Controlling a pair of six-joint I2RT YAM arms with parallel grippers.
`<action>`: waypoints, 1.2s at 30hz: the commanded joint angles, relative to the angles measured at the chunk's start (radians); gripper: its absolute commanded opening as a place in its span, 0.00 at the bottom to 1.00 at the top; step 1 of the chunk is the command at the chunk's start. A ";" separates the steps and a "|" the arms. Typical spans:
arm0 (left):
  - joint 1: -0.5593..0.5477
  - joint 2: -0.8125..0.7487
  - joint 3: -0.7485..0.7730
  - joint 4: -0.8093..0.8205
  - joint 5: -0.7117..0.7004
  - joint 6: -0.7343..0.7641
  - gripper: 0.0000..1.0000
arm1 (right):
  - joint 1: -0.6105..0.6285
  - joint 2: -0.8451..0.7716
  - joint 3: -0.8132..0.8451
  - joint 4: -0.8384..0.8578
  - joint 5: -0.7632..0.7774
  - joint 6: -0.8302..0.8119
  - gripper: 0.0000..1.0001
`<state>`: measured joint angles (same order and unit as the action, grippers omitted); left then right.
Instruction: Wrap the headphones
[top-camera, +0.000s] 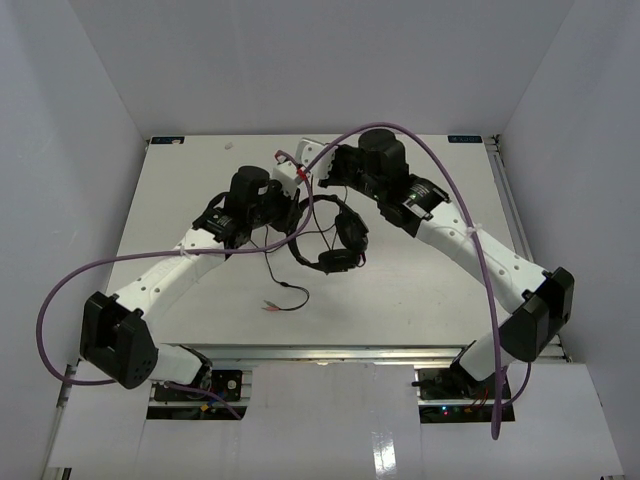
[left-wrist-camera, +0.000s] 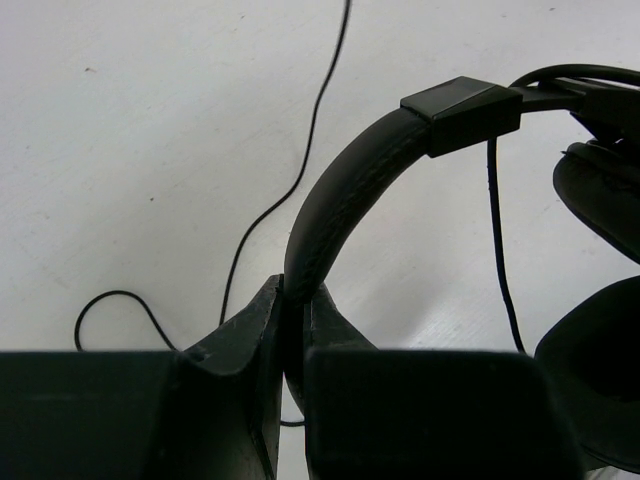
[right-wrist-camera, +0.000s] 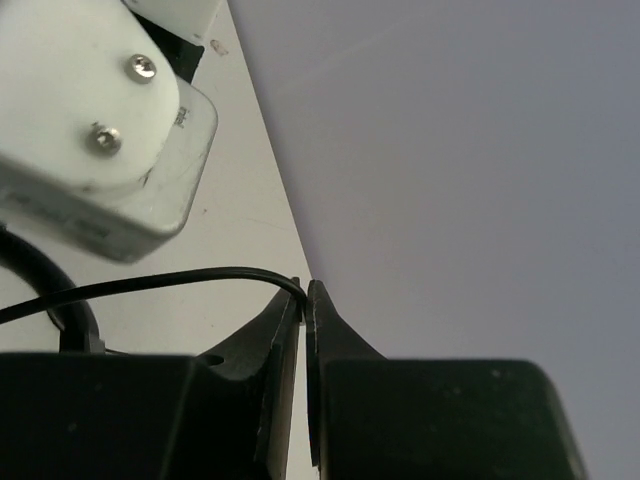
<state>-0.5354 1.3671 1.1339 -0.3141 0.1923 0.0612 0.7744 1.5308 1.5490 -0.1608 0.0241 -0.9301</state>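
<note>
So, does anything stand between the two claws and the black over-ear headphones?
Nothing visible does. The left claw clamps the padded black headband, and the right claw pinches the thin black cable.

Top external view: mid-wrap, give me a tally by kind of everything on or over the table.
Black padded over-ear headphones with thin cable: 1
White robot arms: 2
Thick purple cables: 2
Total: 5
</note>
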 joint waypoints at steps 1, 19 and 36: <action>-0.012 -0.071 -0.006 0.034 0.092 -0.051 0.00 | -0.028 0.042 0.063 0.109 0.049 0.086 0.08; -0.014 -0.194 0.035 0.030 0.133 -0.129 0.00 | -0.317 0.019 -0.038 0.113 -0.058 0.302 0.08; -0.015 -0.142 0.340 -0.036 0.095 -0.340 0.00 | -0.382 0.080 -0.380 0.718 -1.149 1.067 0.08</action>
<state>-0.5454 1.2327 1.3316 -0.3798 0.2679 -0.1802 0.3944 1.5724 1.2286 0.1498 -0.8480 -0.2289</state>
